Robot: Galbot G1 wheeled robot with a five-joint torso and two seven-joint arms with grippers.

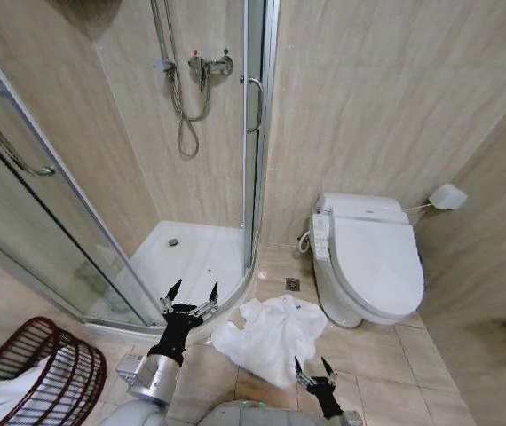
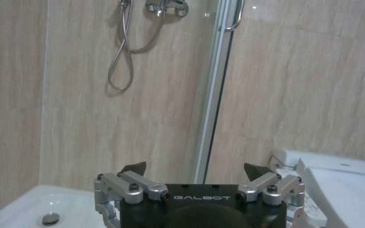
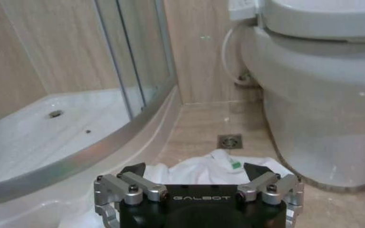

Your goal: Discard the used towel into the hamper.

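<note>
A crumpled white towel (image 1: 271, 335) lies on the tiled floor between the shower tray and the toilet; it also shows in the right wrist view (image 3: 214, 170). The hamper (image 1: 44, 368), dark reddish-brown open weave, stands at the lower left with white cloth inside. My left gripper (image 1: 193, 291) is open, raised just left of the towel, near the shower's curved edge; its fingers (image 2: 133, 168) point at the shower wall. My right gripper (image 1: 312, 365) is open, low by the towel's near edge, with the towel just beyond its fingers (image 3: 133, 170).
A white toilet (image 1: 368, 257) stands right of the towel. The glass shower enclosure (image 1: 257, 133) and its raised white tray (image 1: 191, 257) lie to the left. A floor drain (image 1: 293, 284) sits behind the towel. Tiled walls close in behind and to the right.
</note>
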